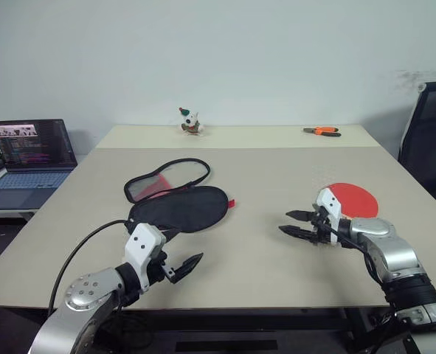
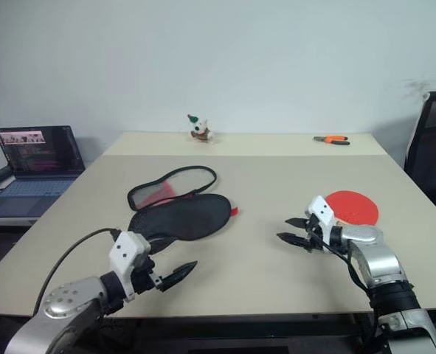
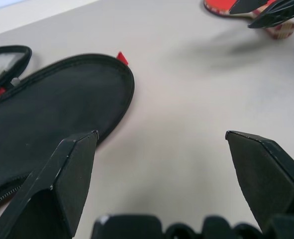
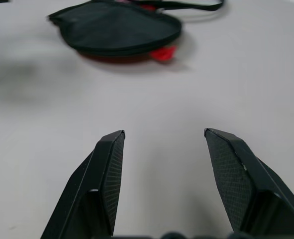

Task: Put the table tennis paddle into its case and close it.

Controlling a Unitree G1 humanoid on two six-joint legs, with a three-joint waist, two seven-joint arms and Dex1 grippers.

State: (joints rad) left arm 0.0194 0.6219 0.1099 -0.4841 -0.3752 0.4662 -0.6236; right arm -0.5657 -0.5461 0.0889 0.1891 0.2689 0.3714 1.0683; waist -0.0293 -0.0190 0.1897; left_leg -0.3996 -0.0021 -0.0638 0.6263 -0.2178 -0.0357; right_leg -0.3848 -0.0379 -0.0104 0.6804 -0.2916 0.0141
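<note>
case [image 1: 175, 205] unzipped and lying flat at table [image 1: 262, 177] centre, nothing visible inside and no legible writing; paddle [image 1: 355, 199] well to its right, just behind the spread, empty right gripper [image 1: 299, 223]; left gripper [image 3: 161, 164] spread, empty, near the case.

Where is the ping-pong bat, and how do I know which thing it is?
Look at the big beige table, on the side near the black chair. The table tennis paddle lies flat there, just behind the right gripper. It is a plain round red disc, unlike the black case lying open mid-table.
</note>
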